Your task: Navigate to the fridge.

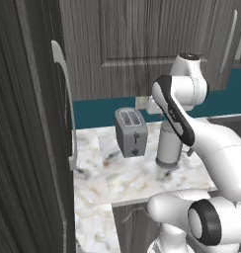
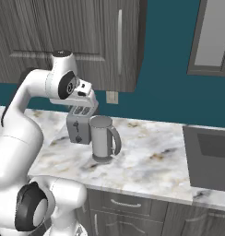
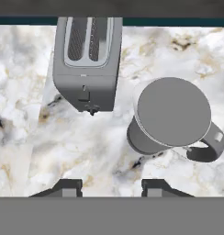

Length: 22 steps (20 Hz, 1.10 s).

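Where gripper (image 3: 111, 187) hangs parted — one toaster (image 3: 87, 59), one kettle (image 3: 171, 117).

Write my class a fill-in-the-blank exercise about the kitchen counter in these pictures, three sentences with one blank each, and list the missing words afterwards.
1. The toaster has ____ slots in its top.
2. The grey jug stands on the marble counter and carries one ____ on its side.
3. The wall behind the counter is painted ____.

Missing words: two; handle; teal
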Available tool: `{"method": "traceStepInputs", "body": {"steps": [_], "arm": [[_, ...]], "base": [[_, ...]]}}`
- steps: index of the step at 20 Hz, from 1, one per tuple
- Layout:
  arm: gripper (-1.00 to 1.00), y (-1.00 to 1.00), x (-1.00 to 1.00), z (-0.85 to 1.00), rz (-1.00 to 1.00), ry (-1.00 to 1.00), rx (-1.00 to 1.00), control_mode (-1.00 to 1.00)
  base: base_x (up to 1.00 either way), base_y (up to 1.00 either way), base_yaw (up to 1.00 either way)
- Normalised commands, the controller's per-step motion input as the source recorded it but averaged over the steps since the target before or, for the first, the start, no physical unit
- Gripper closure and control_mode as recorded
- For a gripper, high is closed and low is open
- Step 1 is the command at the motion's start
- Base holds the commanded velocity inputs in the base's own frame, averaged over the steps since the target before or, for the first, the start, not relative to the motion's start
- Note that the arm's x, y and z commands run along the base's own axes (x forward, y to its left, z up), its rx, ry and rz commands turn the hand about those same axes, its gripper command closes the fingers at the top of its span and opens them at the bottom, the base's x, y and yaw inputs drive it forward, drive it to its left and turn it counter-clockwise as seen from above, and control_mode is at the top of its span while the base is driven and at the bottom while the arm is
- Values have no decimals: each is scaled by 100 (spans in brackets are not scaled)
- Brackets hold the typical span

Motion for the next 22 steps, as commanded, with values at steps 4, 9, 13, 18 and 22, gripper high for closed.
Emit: {"method": "traceStepInputs", "body": {"steps": [4, 9, 13, 18, 22], "arm": [[-100, -2, -28, 0, 0, 0, 0, -100], [-100, -8, -84, -19, 0, -1, -1, -100], [-100, -11, -94, -33, 0, -7, -2, -100], [-100, -15, -83, -30, -2, -14, -1, -100], [-100, 0, 0, 0, 0, 0, 0, 100]], "base": [[0, 0, 0], [0, 0, 0], [0, 0, 0], [0, 0, 0], [-68, -54, -16]]}}
